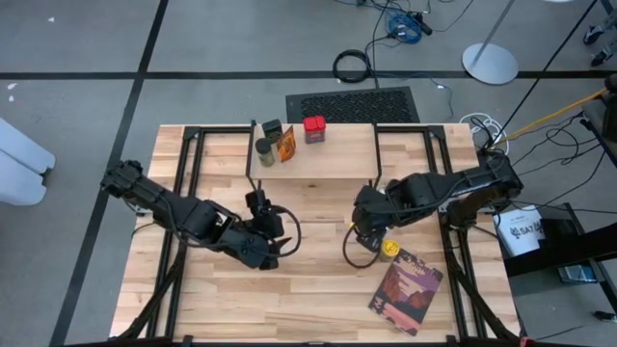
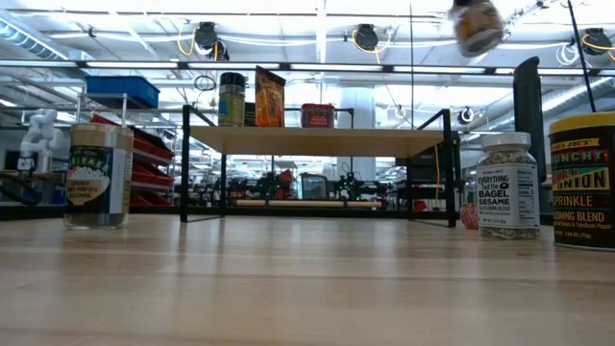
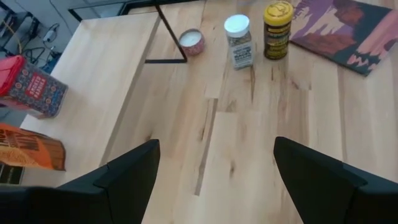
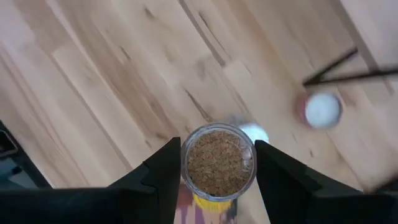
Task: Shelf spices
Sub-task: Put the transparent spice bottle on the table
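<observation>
The shelf [image 1: 328, 159] stands at the table's far middle. On its plank are a green-topped jar [image 1: 263, 149], a black-topped jar [image 1: 273, 128], an orange packet [image 1: 286, 143] and a red tin [image 1: 314, 128]. My right gripper [image 4: 219, 158] hangs high over the table's right half, shut on a glass jar of brown grains [image 2: 478, 26]. Below it stand a yellow-topped jar [image 1: 388, 249], a white-topped jar [image 3: 238, 40] and a small white-topped tin [image 3: 191, 40]. My left gripper [image 3: 214, 162] hovers open over bare table at centre left. My right gripper pinches the glass jar by its round side wall [image 4: 185, 163], one finger [image 4: 163, 171] on each side. The fingers come from above, pointing steeply down. The jar is lifted clear, high above the table, and looks tilted in the low view. One round end faces the wrist camera.
A reddish-purple book [image 1: 406, 289] lies flat near the table's front right. In the low view one more jar [image 2: 98, 175] stands on the table at the left. The shelf's thin black legs [image 3: 168, 37] reach the table near the small tin. Bare planks lie under my left gripper.
</observation>
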